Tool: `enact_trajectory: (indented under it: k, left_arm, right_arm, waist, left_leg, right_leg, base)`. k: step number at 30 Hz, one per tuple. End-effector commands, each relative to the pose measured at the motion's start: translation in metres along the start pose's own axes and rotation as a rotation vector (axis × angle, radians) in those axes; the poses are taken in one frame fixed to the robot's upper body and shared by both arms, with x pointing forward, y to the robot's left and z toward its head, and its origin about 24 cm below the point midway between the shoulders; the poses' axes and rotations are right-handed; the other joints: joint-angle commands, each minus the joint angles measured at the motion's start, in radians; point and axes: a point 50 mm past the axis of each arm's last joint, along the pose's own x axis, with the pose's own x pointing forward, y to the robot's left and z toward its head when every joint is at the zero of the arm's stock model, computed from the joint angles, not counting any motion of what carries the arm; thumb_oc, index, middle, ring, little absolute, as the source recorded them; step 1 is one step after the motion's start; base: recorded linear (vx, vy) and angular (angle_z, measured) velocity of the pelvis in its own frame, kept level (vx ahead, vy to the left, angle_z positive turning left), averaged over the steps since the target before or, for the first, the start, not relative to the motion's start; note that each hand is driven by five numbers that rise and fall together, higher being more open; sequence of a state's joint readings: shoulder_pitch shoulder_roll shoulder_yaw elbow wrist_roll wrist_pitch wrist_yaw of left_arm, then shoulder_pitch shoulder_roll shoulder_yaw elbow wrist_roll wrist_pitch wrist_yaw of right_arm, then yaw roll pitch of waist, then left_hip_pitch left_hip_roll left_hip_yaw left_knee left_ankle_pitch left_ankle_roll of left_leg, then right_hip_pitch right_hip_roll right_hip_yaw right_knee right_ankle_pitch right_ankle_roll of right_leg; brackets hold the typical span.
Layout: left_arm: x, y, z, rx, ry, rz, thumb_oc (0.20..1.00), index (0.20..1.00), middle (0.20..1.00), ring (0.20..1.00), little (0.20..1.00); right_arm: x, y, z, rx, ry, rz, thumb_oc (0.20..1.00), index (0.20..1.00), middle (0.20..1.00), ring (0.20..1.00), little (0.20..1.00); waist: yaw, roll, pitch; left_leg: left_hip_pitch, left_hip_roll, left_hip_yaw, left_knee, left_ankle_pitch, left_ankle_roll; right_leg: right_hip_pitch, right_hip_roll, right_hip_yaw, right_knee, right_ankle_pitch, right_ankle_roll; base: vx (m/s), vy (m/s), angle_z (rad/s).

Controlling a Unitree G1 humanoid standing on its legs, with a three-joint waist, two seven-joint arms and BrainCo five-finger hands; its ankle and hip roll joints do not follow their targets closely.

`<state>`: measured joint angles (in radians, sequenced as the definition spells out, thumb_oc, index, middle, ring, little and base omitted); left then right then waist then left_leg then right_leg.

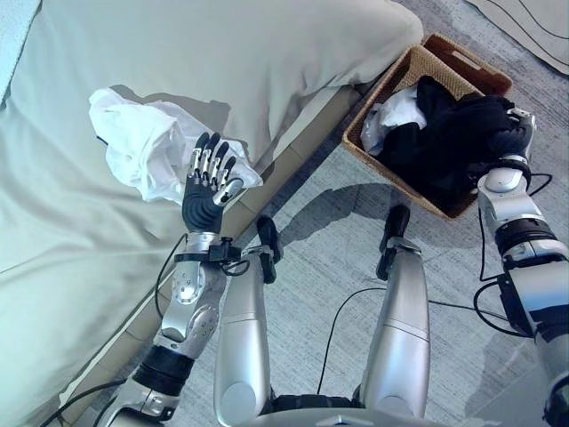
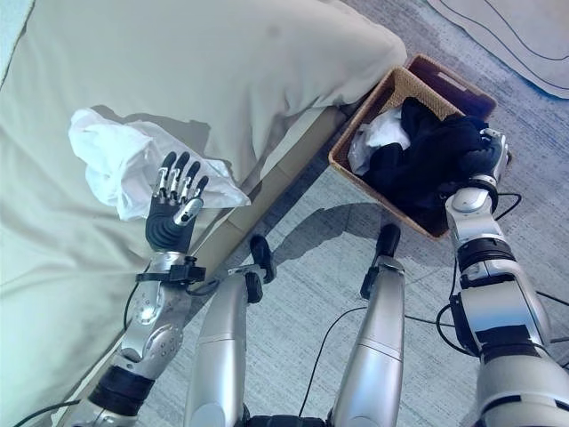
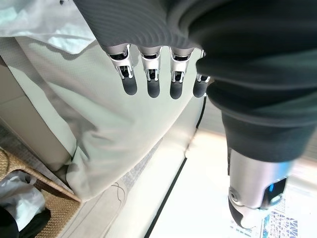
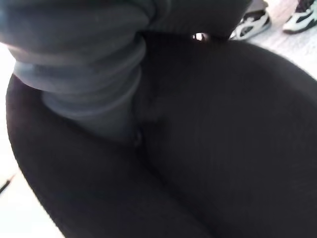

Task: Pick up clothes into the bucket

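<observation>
Overhead, a robot stands beside a pale bed with a woven basket on the floor near it.

Left hand [image 1: 210,182]: raised at the bed's edge, fingers straight and spread, holding nothing. Its fingertips [image 3: 152,89] show as a row of dark tips in the left wrist view, with pale bedding past them.

White garment [image 1: 142,142]: a crumpled white cloth lying on the bed, just beyond the left hand's fingers and spreading to either side of them. Whether the fingers touch it cannot be told.

Bed [image 1: 222,53]: covered in a pale cream duvet, it lies ahead of and around the left hand; its mattress edge runs just beside the left wrist.

Right hand [image 2: 487,158]: reaching over the basket, pressed into dark cloth. Its fingers are hidden in the fabric, so whether they are apart or closed cannot be told.

Black garment [image 1: 444,133]: a bulky dark heap inside the basket, directly under and around the right hand. In the right wrist view it spreads dark, right up against the hand's cover.

Basket [image 1: 391,76]: brown, woven and rectangular, standing on the grey floor by the bed's corner, below the right hand.

White cloth in basket [image 2: 378,133]: a smaller pale piece lying beside the black garment, on the side away from the right hand.

Person's shoes [image 4: 252,22]: white and dark trainers beyond the black garment, seen in the right wrist view.
</observation>
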<state>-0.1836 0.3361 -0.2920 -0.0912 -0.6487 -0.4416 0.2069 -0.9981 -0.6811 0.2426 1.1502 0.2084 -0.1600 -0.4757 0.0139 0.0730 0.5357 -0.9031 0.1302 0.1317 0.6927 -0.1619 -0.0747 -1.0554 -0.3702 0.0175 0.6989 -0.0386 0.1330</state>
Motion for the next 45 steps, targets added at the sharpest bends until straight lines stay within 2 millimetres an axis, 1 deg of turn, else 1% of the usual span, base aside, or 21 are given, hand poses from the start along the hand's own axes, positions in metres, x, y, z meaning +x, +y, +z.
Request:
enact_trajectory:
  k: [1, 4, 7, 11, 15, 18, 19, 23, 27, 30, 33, 34, 35, 38, 39, 40, 41, 42, 43, 44, 45]
  left_arm:
    - [-0.005, -0.005, 0.021, -0.015, -0.120, -0.014, 1.000, 1.000, 1.000, 1.000, 1.000]
    - [-0.004, -0.004, 0.022, -0.024, -0.130, 0.000, 1.000, 1.000, 1.000, 1.000, 1.000]
    - [-0.002, -0.002, 0.023, -0.025, -0.141, 0.017, 1.000, 1.000, 1.000, 1.000, 1.000]
    - [0.001, -0.001, 0.024, 0.005, -0.154, 0.018, 1.000, 1.000, 1.000, 1.000, 1.000]
    - [0.002, 0.002, 0.019, -0.027, -0.133, 0.032, 1.000, 1.000, 1.000, 1.000, 1.000]
    - [0.001, 0.005, 0.017, -0.026, -0.117, 0.027, 1.000, 1.000, 1.000, 1.000, 1.000]
    - [0.001, 0.006, 0.017, -0.023, -0.116, 0.025, 1.000, 1.000, 1.000, 1.000, 1.000]
    - [0.000, 0.016, 0.015, 0.025, -0.106, 0.059, 1.000, 1.000, 1.000, 1.000, 1.000]
    - [-0.005, 0.030, 0.011, 0.093, -0.079, 0.106, 1.000, 1.000, 1.000, 1.000, 1.000]
    - [-0.010, 0.043, 0.009, 0.152, -0.056, 0.153, 1.000, 1.000, 1.000, 1.000, 1.000]
    - [-0.015, 0.057, 0.005, 0.260, -0.024, 0.221, 1.000, 1.000, 1.000, 1.000, 1.000]
    - [-0.015, 0.057, 0.005, 0.261, -0.024, 0.221, 1.000, 1.000, 1.000, 1.000, 1.000]
    - [-0.017, 0.064, 0.004, 0.331, -0.007, 0.239, 1.000, 1.000, 1.000, 1.000, 1.000]
    - [-0.018, 0.072, 0.003, 0.457, 0.013, 0.261, 1.000, 1.000, 1.000, 1.000, 1.000]
    - [-0.019, 0.076, 0.003, 0.510, 0.017, 0.274, 1.000, 1.000, 1.000, 1.000, 1.000]
    - [-0.020, 0.079, 0.003, 0.545, 0.023, 0.280, 1.000, 1.000, 1.000, 1.000, 1.000]
    - [-0.020, 0.079, 0.003, 0.546, 0.024, 0.280, 1.000, 1.000, 1.000, 1.000, 1.000]
    - [-0.023, 0.084, 0.005, 0.590, 0.027, 0.291, 1.000, 1.000, 1.000, 1.000, 1.000]
    - [-0.023, 0.084, 0.005, 0.590, 0.027, 0.290, 1.000, 1.000, 1.000, 1.000, 1.000]
    - [-0.025, 0.087, 0.006, 0.630, 0.035, 0.293, 1.000, 1.000, 1.000, 1.000, 1.000]
    - [-0.030, 0.092, 0.005, 0.687, 0.062, 0.284, 1.000, 1.000, 1.000, 1.000, 1.000]
  right_arm:
    - [0.009, -0.014, 0.014, -0.035, -0.056, -0.028, 1.000, 1.000, 1.000, 1.000, 1.000]
    - [0.008, -0.013, 0.013, -0.027, -0.053, -0.029, 1.000, 1.000, 1.000, 1.000, 1.000]
    - [0.005, -0.007, 0.011, -0.033, -0.060, -0.007, 1.000, 1.000, 1.000, 1.000, 1.000]
    - [-0.002, 0.002, 0.001, -0.034, -0.045, 0.025, 1.000, 1.000, 1.000, 1.000, 1.000]
    - [-0.013, 0.011, -0.019, -0.060, -0.004, 0.105, 1.000, 1.000, 1.000, 1.000, 1.000]
    - [-0.020, 0.011, -0.039, -0.143, 0.025, 0.182, 1.000, 1.000, 1.000, 1.000, 1.000]
    - [-0.023, 0.010, -0.045, -0.155, 0.032, 0.189, 1.000, 1.000, 1.000, 1.000, 1.000]
    - [-0.041, 0.010, -0.068, -0.101, 0.067, 0.206, 1.000, 1.000, 1.000, 1.000, 1.000]
    - [-0.071, 0.020, -0.091, -0.012, 0.099, 0.248, 1.000, 1.000, 1.000, 1.000, 1.000]
    - [-0.097, 0.032, -0.102, 0.087, 0.125, 0.274, 1.000, 1.000, 1.000, 1.000, 1.000]
    - [-0.122, 0.043, -0.103, 0.195, 0.127, 0.303, 1.000, 1.000, 1.000, 1.000, 1.000]
    - [-0.122, 0.042, -0.103, 0.195, 0.128, 0.303, 1.000, 1.000, 1.000, 1.000, 1.000]
    - [-0.134, 0.050, -0.102, 0.225, 0.119, 0.343, 1.000, 1.000, 1.000, 1.000, 1.000]
    - [-0.152, 0.065, -0.098, 0.305, 0.128, 0.404, 1.000, 1.000, 1.000, 1.000, 1.000]
    - [-0.162, 0.074, -0.095, 0.362, 0.136, 0.437, 1.000, 1.000, 1.000, 1.000, 1.000]
    - [-0.166, 0.077, -0.093, 0.384, 0.140, 0.458, 1.000, 1.000, 1.000, 1.000, 1.000]
    - [-0.166, 0.077, -0.093, 0.384, 0.140, 0.458, 1.000, 1.000, 1.000, 1.000, 1.000]
    - [-0.173, 0.081, -0.091, 0.416, 0.138, 0.489, 1.000, 1.000, 1.000, 1.000, 1.000]
    - [-0.173, 0.081, -0.091, 0.416, 0.138, 0.489, 1.000, 1.000, 1.000, 1.000, 1.000]
    - [-0.175, 0.080, -0.090, 0.423, 0.133, 0.503, 1.000, 1.000, 1.000, 1.000, 1.000]
    - [-0.179, 0.079, -0.095, 0.417, 0.146, 0.514, 1.000, 1.000, 1.000, 1.000, 1.000]
  waist:
    - [-0.019, 0.035, -0.049]
    - [-0.021, 0.034, -0.050]
    - [-0.026, 0.027, -0.050]
    - [-0.028, 0.012, -0.056]
    - [-0.028, -0.008, -0.069]
    - [-0.026, -0.027, -0.073]
    - [-0.026, -0.032, -0.072]
    - [-0.027, -0.054, -0.076]
    - [-0.024, -0.069, -0.081]
    - [-0.017, -0.077, -0.086]
    - [-0.010, -0.087, -0.096]
    - [-0.010, -0.087, -0.095]
    - [-0.005, -0.095, -0.103]
    - [0.005, -0.106, -0.118]
    - [0.013, -0.113, -0.130]
    - [0.017, -0.117, -0.139]
    - [0.017, -0.117, -0.138]
    - [0.023, -0.126, -0.160]
    - [0.022, -0.126, -0.162]
    - [0.024, -0.130, -0.174]
    - [0.035, -0.135, -0.192]
  left_leg:
    - [-0.073, -0.042, 0.009, -0.012, 0.014, 0.028]
    - [-0.068, -0.042, 0.010, -0.023, 0.018, 0.029]
    - [-0.051, -0.040, 0.010, -0.042, 0.024, 0.027]
    - [-0.013, -0.029, 0.006, -0.072, 0.030, 0.024]
    - [0.051, -0.026, -0.003, -0.133, 0.047, 0.018]
    - [0.111, -0.023, -0.016, -0.187, 0.067, 0.012]
    - [0.116, -0.023, -0.011, -0.209, 0.105, 0.019]
    - [0.199, -0.026, -0.032, -0.278, 0.131, 0.011]
    - [0.297, -0.039, -0.062, -0.356, 0.159, 0.008]
    - [0.369, -0.047, -0.086, -0.405, 0.176, 0.008]
    - [0.433, -0.055, -0.101, -0.445, 0.183, 0.011]
    - [0.436, -0.055, -0.102, -0.446, 0.183, 0.011]
    - [0.468, -0.058, -0.108, -0.456, 0.182, 0.013]
    - [0.513, -0.064, -0.117, -0.465, 0.175, 0.016]
    - [0.540, -0.068, -0.120, -0.467, 0.168, 0.019]
    - [0.553, -0.072, -0.119, -0.467, 0.164, 0.021]
    - [0.554, -0.072, -0.119, -0.468, 0.164, 0.021]
    - [0.571, -0.077, -0.122, -0.465, 0.151, 0.026]
    - [0.569, -0.079, -0.123, -0.469, 0.157, 0.027]
    - [0.574, -0.083, -0.121, -0.460, 0.147, 0.029]
    - [0.596, -0.101, -0.122, -0.438, 0.114, 0.042]
  right_leg:
    - [-0.009, 0.030, -0.028, 0.077, -0.080, -0.005]
    - [-0.005, 0.029, -0.032, 0.067, -0.075, -0.004]
    - [0.015, 0.030, -0.038, 0.044, -0.068, -0.002]
    - [0.056, 0.037, -0.056, 0.003, -0.057, 0.002]
    - [0.132, 0.044, -0.084, -0.066, -0.036, 0.010]
    - [0.204, 0.046, -0.112, -0.125, -0.019, 0.018]
    - [0.218, 0.042, -0.126, -0.151, 0.016, 0.011]
    - [0.320, 0.038, -0.166, -0.209, 0.032, 0.020]
    - [0.446, 0.032, -0.215, -0.280, 0.048, 0.028]
    - [0.544, 0.024, -0.255, -0.328, 0.059, 0.034]
    - [0.630, 0.012, -0.285, -0.367, 0.070, 0.044]
    - [0.634, 0.012, -0.286, -0.368, 0.070, 0.044]
    - [0.683, 0.003, -0.310, -0.387, 0.076, 0.049]
    - [0.753, -0.003, -0.335, -0.418, 0.085, 0.058]
    - [0.790, -0.007, -0.347, -0.436, 0.093, 0.064]
    - [0.810, -0.009, -0.354, -0.447, 0.098, 0.067]
    - [0.812, -0.009, -0.355, -0.448, 0.099, 0.067]
    - [0.841, -0.014, -0.359, -0.466, 0.107, 0.072]
    - [0.840, -0.015, -0.361, -0.471, 0.112, 0.072]
    - [0.855, -0.020, -0.361, -0.475, 0.112, 0.076]
    - [0.885, -0.037, -0.360, -0.467, 0.110, 0.082]
  base:
    - [0.00, 0.000, 0.00]
    - [0.00, 0.000, 0.00]
    - [0.00, 0.000, 0.00]
    - [0.00, -0.010, -0.01]
    - [0.00, -0.040, -0.02]
    - [-0.01, -0.063, 0.05]
    - [-0.05, -0.053, 0.12]
    - [0.02, -0.056, 0.18]
    - [0.08, -0.057, 0.17]
    - [0.09, -0.036, 0.25]
    - [0.09, 0.002, 0.25]
    - [0.10, 0.033, 0.24]
    - [0.09, 0.039, 0.25]
    - [0.10, 0.072, 0.21]
    - [0.12, 0.097, 0.18]
    - [0.09, 0.079, 0.16]
    - [0.12, 0.084, 0.16]
    - [0.08, 0.058, 0.10]
    - [0.12, 0.101, 0.13]
    - [0.15, 0.137, 0.11]
    - [0.15, 0.138, 0.11]
